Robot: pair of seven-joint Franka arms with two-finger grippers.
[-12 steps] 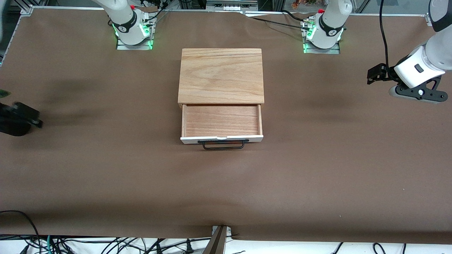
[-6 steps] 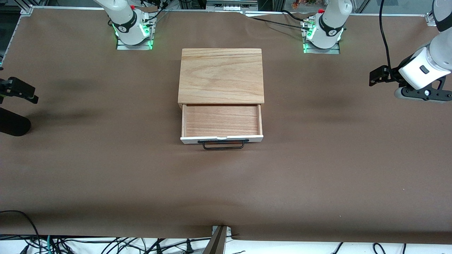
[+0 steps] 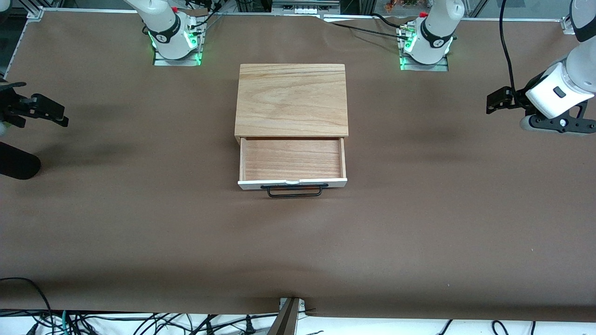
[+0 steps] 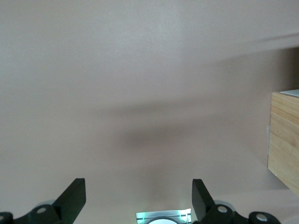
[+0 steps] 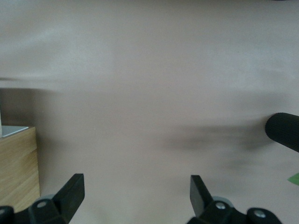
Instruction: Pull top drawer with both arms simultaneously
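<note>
Both grippers, left gripper [image 4: 138, 198] and right gripper [image 5: 137, 196], hover with fingers spread wide, holding nothing.

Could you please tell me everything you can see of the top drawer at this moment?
The top drawer stands pulled out from under the cabinet's pale wood-grain top board, toward the front camera. Its tray is light reddish wood with thin side walls and looks empty. The front panel is white-grey, with a small notch at its top edge, and carries one wide black bar handle. Nothing touches it: both grippers are away at the table's ends.
</note>
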